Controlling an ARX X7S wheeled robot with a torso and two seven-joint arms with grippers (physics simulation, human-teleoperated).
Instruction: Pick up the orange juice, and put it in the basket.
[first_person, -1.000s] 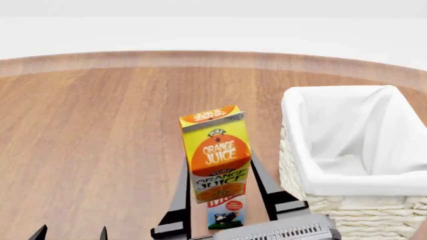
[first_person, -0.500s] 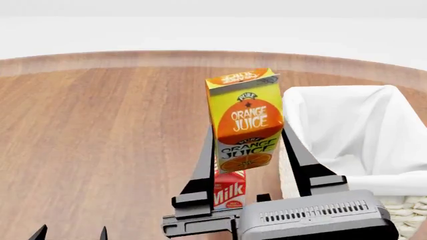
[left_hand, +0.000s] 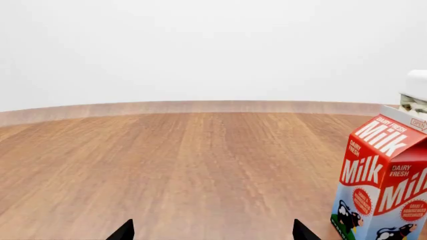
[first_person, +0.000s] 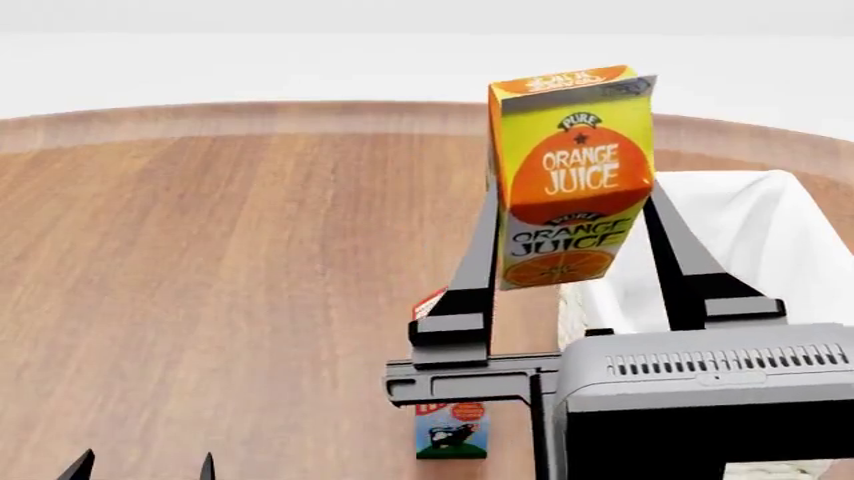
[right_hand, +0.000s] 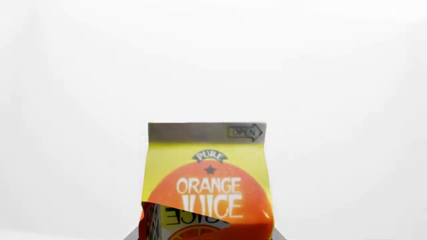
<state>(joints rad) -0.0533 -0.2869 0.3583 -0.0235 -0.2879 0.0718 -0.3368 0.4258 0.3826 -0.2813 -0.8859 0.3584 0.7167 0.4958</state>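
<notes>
My right gripper (first_person: 574, 225) is shut on the orange juice (first_person: 571, 175), a tall yellow-and-orange gable-top carton, and holds it upright high above the table, just left of the basket (first_person: 781, 235). The basket is cream wicker with a white liner, at the right, partly hidden by my right arm. In the right wrist view the orange juice (right_hand: 208, 185) fills the space between the jaws against a white background. My left gripper (left_hand: 210, 232) is open and empty, low over the wooden table; only its tips (first_person: 140, 467) show in the head view.
A red-and-white Milk carton (first_person: 450, 428) stands on the table below the lifted juice, mostly hidden by my right gripper; it also shows in the left wrist view (left_hand: 383, 182). The round wooden table (first_person: 227, 260) stretches to the left and back.
My right gripper has lifted the orange juice up and to the right, from lower in the air in front of the milk carton to high beside the basket. The left gripper has not moved.
</notes>
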